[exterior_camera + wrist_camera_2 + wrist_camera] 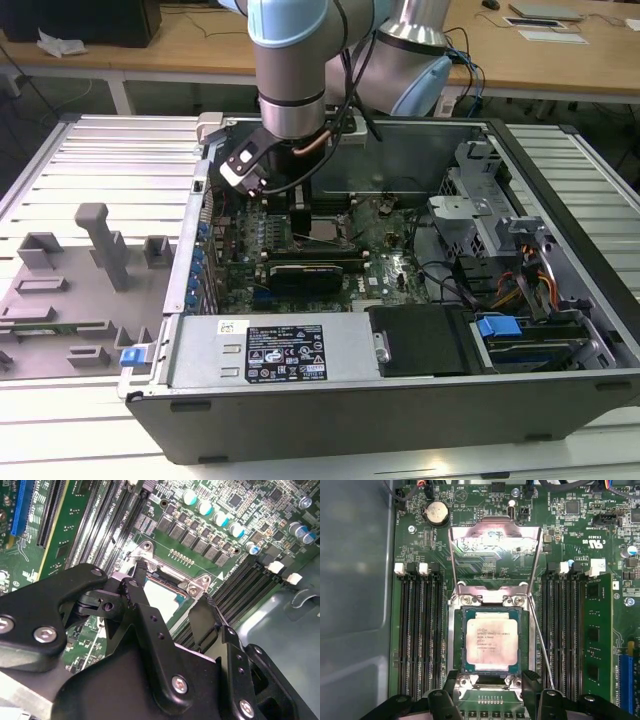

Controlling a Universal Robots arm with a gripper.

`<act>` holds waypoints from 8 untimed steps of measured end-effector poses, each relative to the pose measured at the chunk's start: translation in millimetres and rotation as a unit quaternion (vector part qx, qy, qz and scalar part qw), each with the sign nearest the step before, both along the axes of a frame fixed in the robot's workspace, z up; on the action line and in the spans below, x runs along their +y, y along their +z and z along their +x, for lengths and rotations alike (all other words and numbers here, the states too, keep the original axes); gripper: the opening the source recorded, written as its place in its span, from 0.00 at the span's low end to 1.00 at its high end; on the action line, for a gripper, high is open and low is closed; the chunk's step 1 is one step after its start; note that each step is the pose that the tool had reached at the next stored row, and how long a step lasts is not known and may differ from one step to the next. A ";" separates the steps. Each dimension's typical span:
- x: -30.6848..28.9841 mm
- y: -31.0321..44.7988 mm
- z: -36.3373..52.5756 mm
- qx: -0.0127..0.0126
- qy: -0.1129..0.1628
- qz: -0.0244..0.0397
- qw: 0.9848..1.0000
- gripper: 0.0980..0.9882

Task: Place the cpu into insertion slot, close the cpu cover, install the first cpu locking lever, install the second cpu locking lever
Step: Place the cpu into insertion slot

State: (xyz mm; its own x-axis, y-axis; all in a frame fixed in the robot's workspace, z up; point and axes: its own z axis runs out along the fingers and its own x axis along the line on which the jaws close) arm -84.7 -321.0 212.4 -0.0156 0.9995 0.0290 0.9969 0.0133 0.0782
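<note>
The cpu point(490, 639) lies flat in the insertion slot point(462, 645), its longer side running straight away from the gripper point(491, 680). The gripper's jaws are spread and empty, straddling the slot's near end. The cpu cover point(495, 535) stands raised beyond the chip's far end, not yet lowered. In the exterior view the slot sits just beside the gripper, at about four o'clock.

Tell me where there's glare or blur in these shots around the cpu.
First wrist view: the raised cover glares in bright patches, the cpu is sharp and evenly lit, the case wall is soft. Second wrist view: the cpu's face washes out near white; the gripper up close is dark with little detail. Exterior view: the ribbed table gleams.
</note>
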 end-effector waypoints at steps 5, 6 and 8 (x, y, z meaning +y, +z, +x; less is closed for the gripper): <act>0.0 0.5 -2.9 -0.001 0.000 0.000 1.000 0.58; 0.0 0.5 -4.3 -0.002 0.000 0.000 1.000 0.58; 0.0 0.7 -5.5 -0.002 0.000 0.001 1.000 0.58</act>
